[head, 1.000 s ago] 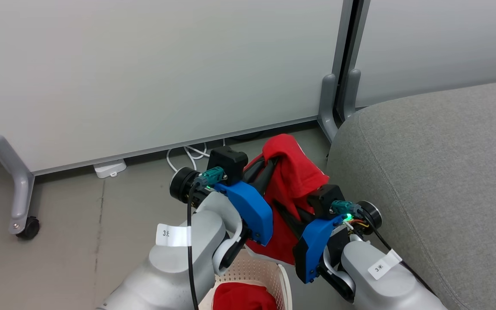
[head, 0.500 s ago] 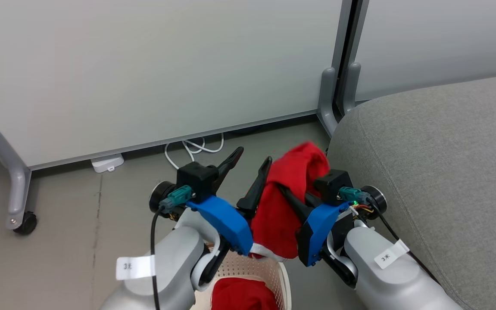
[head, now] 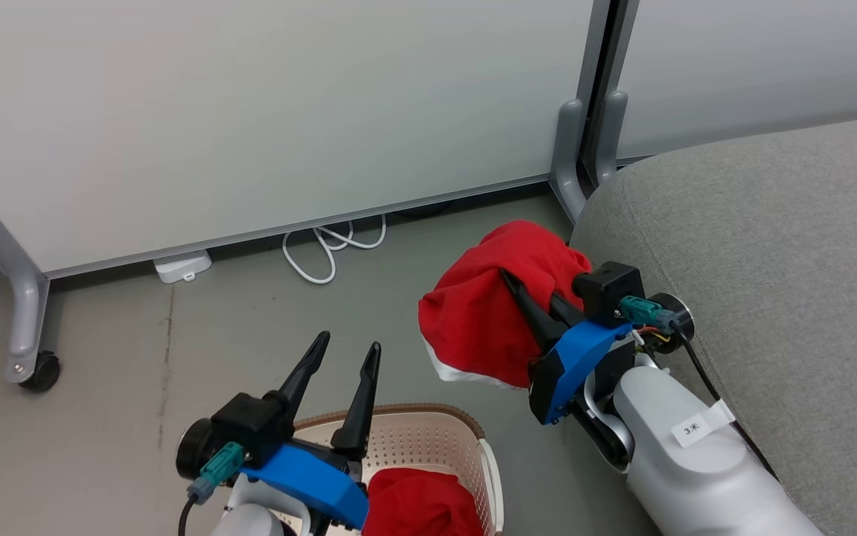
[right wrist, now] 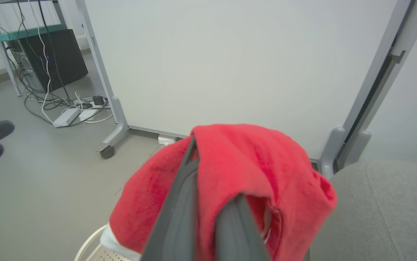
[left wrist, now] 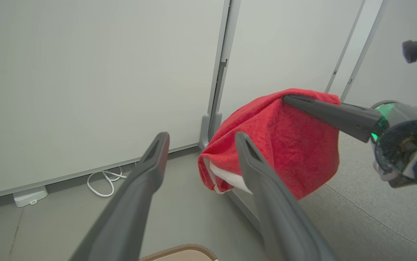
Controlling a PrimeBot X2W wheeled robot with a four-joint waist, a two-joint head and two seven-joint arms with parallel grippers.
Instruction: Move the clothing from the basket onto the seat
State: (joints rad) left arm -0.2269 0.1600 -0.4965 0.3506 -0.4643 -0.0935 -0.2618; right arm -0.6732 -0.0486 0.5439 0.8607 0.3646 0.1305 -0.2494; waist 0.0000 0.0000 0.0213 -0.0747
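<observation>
Right hand [head: 508, 277] clamped on red garment [head: 473, 320], aloft beside sofa [head: 771, 260] corner. Left hand [head: 348, 342] wide, empty, above basket [head: 428, 435]. Head view: second garment [head: 413, 506] inside basket (left wrist view gets its brown rim, contents cut off).

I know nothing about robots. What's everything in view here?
sofa: one, light grey, right side
basket: one, cream with brown rim, on floor, bottom
lifted garment: one, red with white trim, held up beside sofa
second garment: one, red, inside basket
partition panels: two, pale grey, behind
cable: one, white, on floor by panels
black case: one, black, distant, among cables
left gripper: one, dark fingers, open, by basket
right gripper: one, dark fingers, shut on lifted garment
</observation>
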